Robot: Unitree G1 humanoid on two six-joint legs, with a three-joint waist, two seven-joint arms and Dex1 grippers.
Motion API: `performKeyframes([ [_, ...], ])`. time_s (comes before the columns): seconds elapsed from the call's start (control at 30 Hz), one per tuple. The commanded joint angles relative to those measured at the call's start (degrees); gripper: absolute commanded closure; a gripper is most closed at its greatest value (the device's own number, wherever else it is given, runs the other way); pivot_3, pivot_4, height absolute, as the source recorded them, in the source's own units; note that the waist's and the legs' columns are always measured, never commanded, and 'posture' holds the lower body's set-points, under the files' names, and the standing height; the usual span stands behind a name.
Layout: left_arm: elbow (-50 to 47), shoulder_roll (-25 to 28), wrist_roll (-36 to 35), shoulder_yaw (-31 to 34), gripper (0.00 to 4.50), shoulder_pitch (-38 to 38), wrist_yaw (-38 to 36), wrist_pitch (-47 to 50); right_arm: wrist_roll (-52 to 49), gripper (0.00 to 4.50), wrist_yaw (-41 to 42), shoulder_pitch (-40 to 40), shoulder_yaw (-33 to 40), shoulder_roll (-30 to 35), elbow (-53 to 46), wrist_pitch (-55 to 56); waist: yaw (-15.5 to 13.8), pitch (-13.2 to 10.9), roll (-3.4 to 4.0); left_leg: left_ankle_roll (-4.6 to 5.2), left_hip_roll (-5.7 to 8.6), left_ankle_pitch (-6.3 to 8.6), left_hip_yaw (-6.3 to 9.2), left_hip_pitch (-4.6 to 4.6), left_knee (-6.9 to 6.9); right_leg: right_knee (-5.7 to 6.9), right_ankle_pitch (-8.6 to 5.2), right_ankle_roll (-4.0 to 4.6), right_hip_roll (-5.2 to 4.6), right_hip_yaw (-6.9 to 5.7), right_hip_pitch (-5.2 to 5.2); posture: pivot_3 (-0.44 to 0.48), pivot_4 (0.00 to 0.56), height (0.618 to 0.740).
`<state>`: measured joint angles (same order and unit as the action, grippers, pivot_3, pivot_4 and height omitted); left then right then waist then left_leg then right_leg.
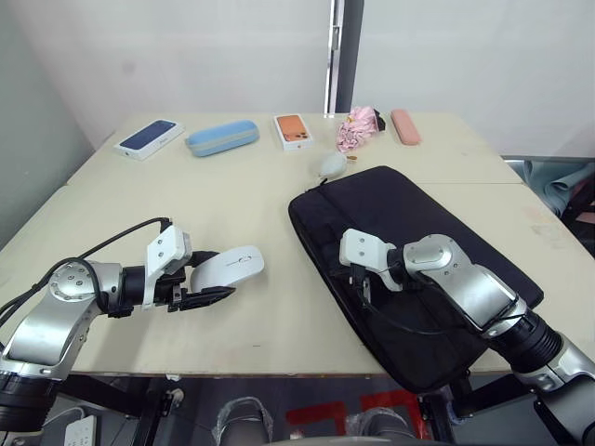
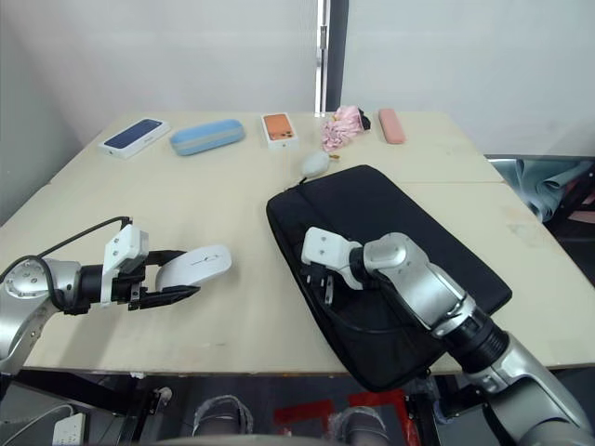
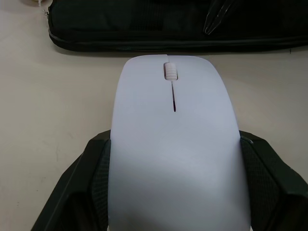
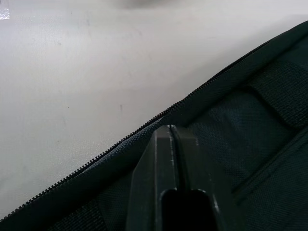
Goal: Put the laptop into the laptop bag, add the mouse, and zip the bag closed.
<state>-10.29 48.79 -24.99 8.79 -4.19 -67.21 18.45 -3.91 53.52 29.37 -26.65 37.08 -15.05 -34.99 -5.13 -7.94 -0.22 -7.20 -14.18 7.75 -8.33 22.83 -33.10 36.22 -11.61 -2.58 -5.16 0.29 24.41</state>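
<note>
The left gripper [image 1: 206, 282] is closed on the mouse [image 1: 229, 267], one black finger [image 3: 84, 187] on each flank, the front half projecting free above the table [image 1: 251, 195]. The right gripper [image 1: 358, 282] is pressed shut, its fingers together with nothing between them, the tips resting on the laptop bag [image 1: 418, 251] just inside the zip [image 4: 144, 126] along the edge nearest the mouse. The bag lies flat, and the laptop is judged to be inside already. For a clean insertion, that edge is to be lifted and held open first; the mouse is then carried level, front first, into the gap and released only once past the zip teeth.
</note>
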Motion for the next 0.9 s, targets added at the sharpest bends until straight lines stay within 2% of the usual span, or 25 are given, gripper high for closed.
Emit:
performKeyframes([
  [0.03,-1.1,-0.3,-0.5,0.4,1.66,-0.1,0.4,-0.9,1.0,4.42,-0.1,-0.3,0.9,0.7,1.0,-1.4,0.0,0.0,0.0,0.0,0.0,0.0,0.0,0.0,0.0,0.0,0.0,0.0,0.0,0.0,0.0,0.0,0.15,0.74],
  [0.13,-1.2,-0.6,-0.5,0.3,1.66,0.0,0.6,-1.0,-1.5,4.42,0.3,-0.3,3.1,-0.2,-0.7,-0.6,-0.1,0.0,0.0,0.0,0.0,0.0,0.0,0.0,-0.02,0.0,0.0,0.0,0.0,0.0,-0.01,0.0,0.15,0.74],
  [0.27,-1.3,-0.9,-0.5,0.3,1.66,0.2,0.6,-1.1,-7.8,4.42,1.8,0.2,6.4,-1.5,-7.5,-6.2,0.0,0.0,0.01,0.0,-0.01,0.0,0.01,0.0,-0.02,0.02,0.0,0.0,0.01,0.0,0.0,0.0,0.15,0.74],
  [0.37,-1.2,-1.3,-0.2,0.1,1.66,0.6,0.6,-1.5,-7.7,3.62,2.1,-0.2,5.3,-0.7,-9.5,-5.7,0.0,0.0,0.01,0.0,-0.03,0.0,0.01,0.01,0.01,0.0,0.0,0.0,0.04,-0.01,0.02,0.0,0.15,0.74],
  [0.57,-2.6,-2.0,-0.5,-0.1,1.66,1.7,1.5,-1.1,-5.6,1.64,-0.1,0.3,3.1,-0.9,-10.1,-6.6,0.0,0.0,0.01,0.0,-0.02,0.0,0.01,0.0,-0.01,0.03,0.0,-0.01,0.03,0.01,0.02,0.0,0.15,0.74],
  [0.67,-2.9,-1.9,-0.8,0.2,1.66,2.2,1.8,-1.0,-4.2,0.5,-0.9,0.5,1.9,-0.7,-10.7,-7.3,0.0,0.0,0.01,0.0,-0.02,0.0,0.02,0.0,-0.01,0.05,0.0,-0.01,0.03,0.0,0.02,0.0,0.15,0.74],
  [0.73,-3.0,-1.9,-0.9,0.4,1.66,2.4,1.9,-0.9,-3.1,0.02,-1.6,0.8,1.0,-0.7,-11.0,-7.7,0.0,0.0,0.01,0.0,-0.02,0.0,0.01,0.0,-0.01,0.04,0.0,-0.01,0.03,0.01,0.02,0.0,0.15,0.74],
  [0.9,-3.8,-1.7,-1.2,0.7,1.66,3.2,2.3,-0.6,2.1,0.02,-5.1,2.8,-2.5,-0.7,-12.3,-12.7,0.1,0.0,0.02,-0.01,-0.02,0.0,0.01,0.0,-0.01,0.04,0.0,-0.01,0.03,0.0,0.02,0.0,0.15,0.74],
])
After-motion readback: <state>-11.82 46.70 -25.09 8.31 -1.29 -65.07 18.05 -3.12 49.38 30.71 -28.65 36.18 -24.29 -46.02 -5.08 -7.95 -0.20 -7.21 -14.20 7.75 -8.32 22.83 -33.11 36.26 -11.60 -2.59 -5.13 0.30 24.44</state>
